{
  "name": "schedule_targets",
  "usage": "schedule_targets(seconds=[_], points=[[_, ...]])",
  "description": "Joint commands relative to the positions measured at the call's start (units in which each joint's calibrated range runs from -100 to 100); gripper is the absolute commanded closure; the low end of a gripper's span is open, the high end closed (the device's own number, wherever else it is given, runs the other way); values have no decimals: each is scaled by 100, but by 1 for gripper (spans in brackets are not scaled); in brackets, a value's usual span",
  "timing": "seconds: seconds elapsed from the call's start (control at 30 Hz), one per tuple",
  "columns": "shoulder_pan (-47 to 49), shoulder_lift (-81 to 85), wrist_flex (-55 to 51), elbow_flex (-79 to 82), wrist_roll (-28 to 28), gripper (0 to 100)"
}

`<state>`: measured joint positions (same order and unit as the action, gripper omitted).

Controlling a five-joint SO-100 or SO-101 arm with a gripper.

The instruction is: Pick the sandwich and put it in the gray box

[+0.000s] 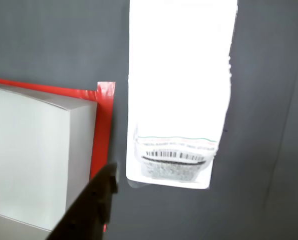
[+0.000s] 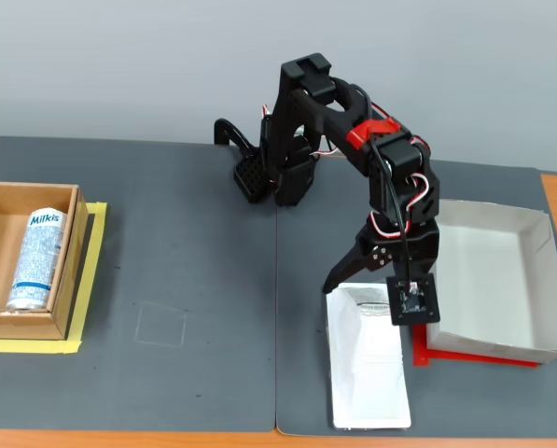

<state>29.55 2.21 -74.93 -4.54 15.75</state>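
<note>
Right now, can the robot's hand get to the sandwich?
Probably yes. The hand hangs open right above the sandwich, and nothing lies on top of it; the gray box sits beside it.

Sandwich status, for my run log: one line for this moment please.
phase: approach | sandwich: flat on mat, ungrasped | gripper: open, above sandwich's upper end | gray box: empty

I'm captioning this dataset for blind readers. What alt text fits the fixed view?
A black robot arm's gripper hovers open over the top end of a white wrapped sandwich lying on a dark mat, beside an empty gray box on its right. Far left, a Milkis can lies in a brown cardboard box.
</note>
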Motion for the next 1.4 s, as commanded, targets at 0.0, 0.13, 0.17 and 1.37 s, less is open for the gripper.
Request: schedule_targets(seconds=[0.0, 0.13, 0.17, 1.37], points=[[10, -13, 176, -275, 22, 51], [-5, -56, 193, -275, 22, 51], [-12, -56, 193, -275, 22, 51], [100, -1641, 645, -989, 27, 51]])
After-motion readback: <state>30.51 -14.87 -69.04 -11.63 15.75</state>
